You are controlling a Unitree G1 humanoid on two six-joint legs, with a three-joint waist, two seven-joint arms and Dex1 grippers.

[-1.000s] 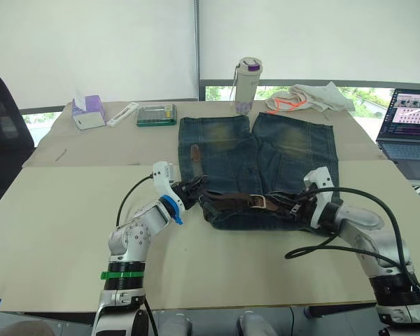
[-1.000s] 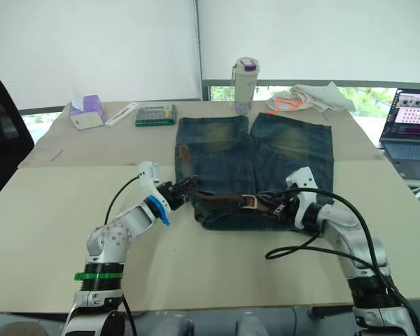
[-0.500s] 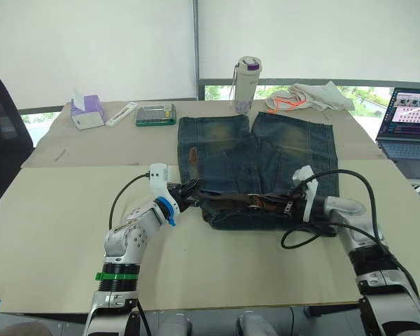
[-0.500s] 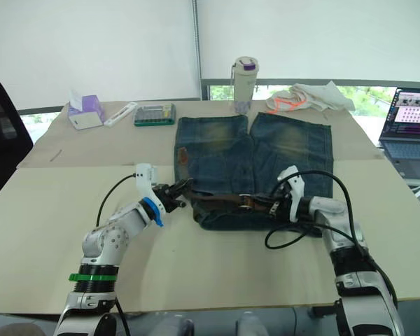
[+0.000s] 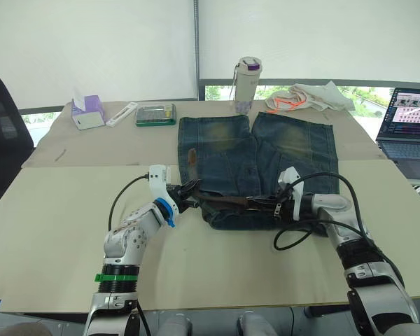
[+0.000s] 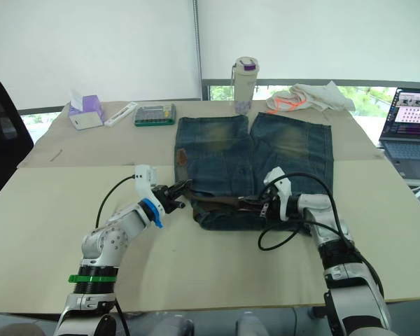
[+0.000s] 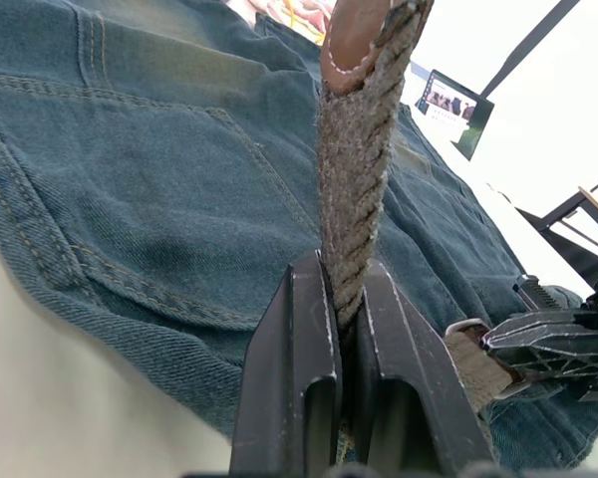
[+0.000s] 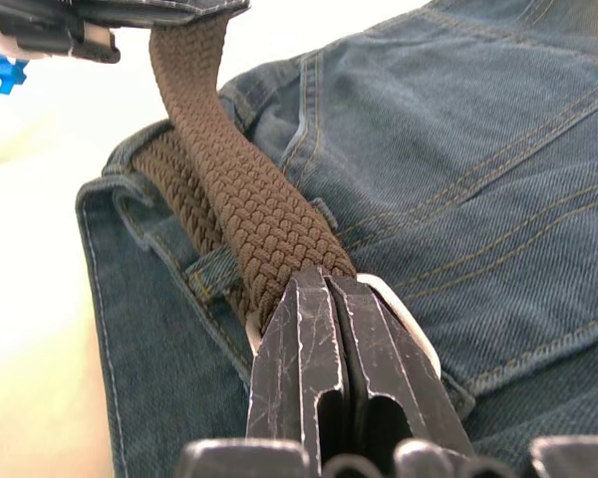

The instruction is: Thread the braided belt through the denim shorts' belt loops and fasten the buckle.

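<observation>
Left gripper (image 7: 341, 299): two black, scuffed fingers pressed together on the braided belt (image 8: 241, 194), which rises between them as a thick woven cord with a smooth brown leather tip.
Right gripper (image 8: 331, 304): two scratched black fingers clamped tight on the belt right at the buckle (image 8: 411, 324), whose silvery curved frame shows on both sides of the fingertips.
Braided belt: one dark brown strap of tight basket-weave plaiting; it lies along the waistband between the two grippers and doubles over itself near the buckle, one run above the other.
Buckle: one small metal frame, rounded at its corners, resting on the denim at the middle of the waistband.
Denim shorts (image 5: 255, 157): one pair, dark blue twill with tan double stitching, flat on the table with the waistband nearest the robot and the two legs pointing away; each leg has one faded yellowish patch.
Belt loops (image 8: 214, 274): one narrow denim strip is plain beside the buckle, with the belt passing at it; others I cannot count.
Table (image 5: 56, 217): smooth beige top in two boards.
Far edge: one tissue box (image 5: 87, 112), one white remote (image 5: 122, 113), one green calculator (image 5: 156, 115), one lidded tumbler (image 5: 248, 85), one crumpled white cloth (image 5: 311, 96) with orange cord.
Right side: one open laptop (image 5: 409, 122).
</observation>
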